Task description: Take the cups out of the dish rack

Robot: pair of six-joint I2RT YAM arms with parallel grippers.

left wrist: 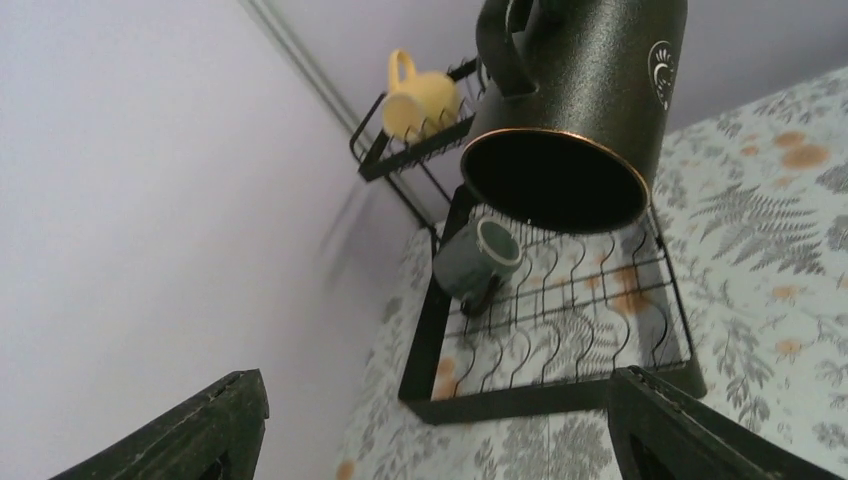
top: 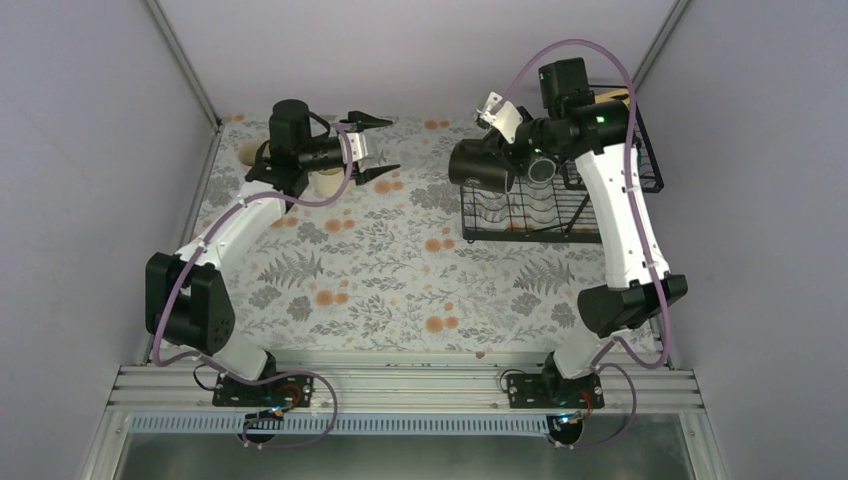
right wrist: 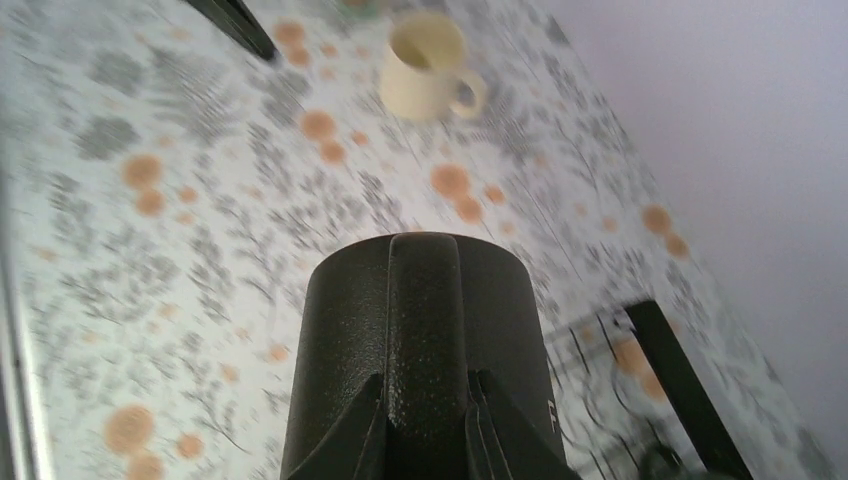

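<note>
Black mug [left wrist: 575, 110] is gripped by its handle in the right end effector [right wrist: 425, 400], held clear of the dish rack [top: 520, 232], presumably for transfer; left end effector [top: 395, 145] is spread open, empty.

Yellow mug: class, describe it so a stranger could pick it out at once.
Start at the black wire rack on the flowered table. On its raised tier by the wall sits the yellow mug. Its neighbour, the grey-green mug, lies lower in the flat tray.
</note>
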